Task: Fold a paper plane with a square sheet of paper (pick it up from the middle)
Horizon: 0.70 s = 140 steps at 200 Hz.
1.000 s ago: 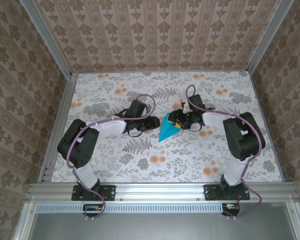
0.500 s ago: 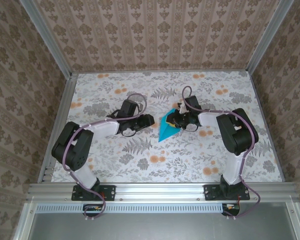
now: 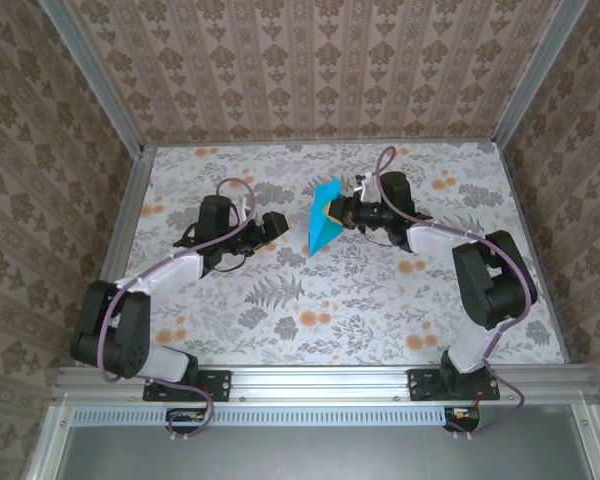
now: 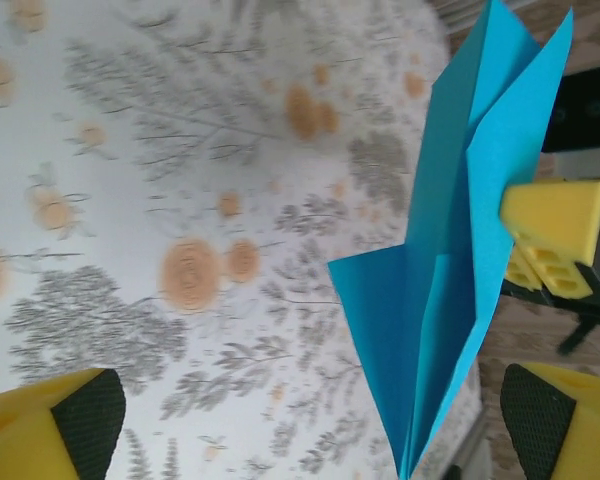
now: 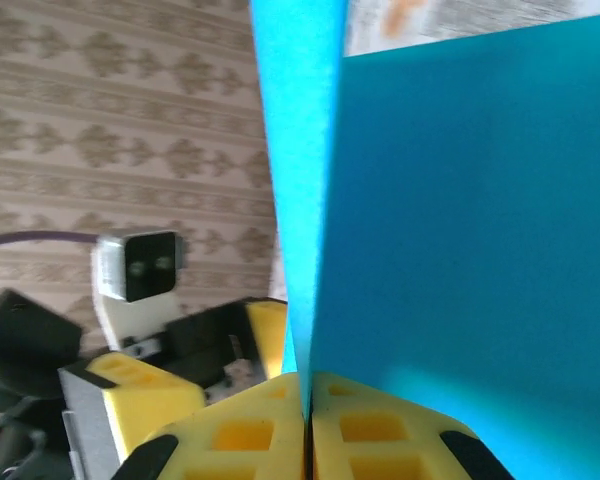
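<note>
The right gripper [image 5: 307, 400] has pinched shut on the paper plane [image 3: 323, 218] and raised it, seemingly clear of the table [image 3: 280, 310]; the left gripper [image 3: 277, 224] has spread wide and drawn back leftward. So one arm alone carries the plane, its folding apparently done

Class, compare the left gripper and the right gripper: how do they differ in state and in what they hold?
The left gripper stands wide open; the right gripper is shut. The left gripper holds nothing and sits apart from the paper plane; the right gripper pinches it between its fingers. Both have yellow fingers.
</note>
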Tool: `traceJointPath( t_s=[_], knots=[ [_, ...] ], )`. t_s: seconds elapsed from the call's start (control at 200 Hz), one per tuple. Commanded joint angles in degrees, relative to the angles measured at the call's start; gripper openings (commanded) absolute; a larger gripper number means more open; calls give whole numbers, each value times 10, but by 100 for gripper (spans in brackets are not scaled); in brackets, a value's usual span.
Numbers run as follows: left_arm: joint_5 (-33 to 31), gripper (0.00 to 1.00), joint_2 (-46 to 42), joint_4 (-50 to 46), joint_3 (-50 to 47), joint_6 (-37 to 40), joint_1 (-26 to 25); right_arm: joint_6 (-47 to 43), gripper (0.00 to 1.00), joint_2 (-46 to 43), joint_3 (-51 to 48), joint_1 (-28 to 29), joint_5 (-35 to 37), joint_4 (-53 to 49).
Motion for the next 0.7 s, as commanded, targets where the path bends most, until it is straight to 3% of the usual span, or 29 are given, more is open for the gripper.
traceJointPath(
  t_s=[0.0,0.105,0.42,0.505,0.695],
  knots=[
    [63,100,-29,78,-12,-39,-3,122,10,-18,-11,0,-54,141],
    [87,100,-44,139,-10,-79,-13,173,10,-25,-6,2,-61,187],
    [93,99,-33,219,20,-133,-76,212,11,-42,-1,12,-57,192],
    [93,94,-24,241,22,-140,-86,221,12,-40,-1,14,-58,195],
    [85,73,-19,266,27,-139,-91,234,12,-36,-7,14,-63,198]
  ],
)
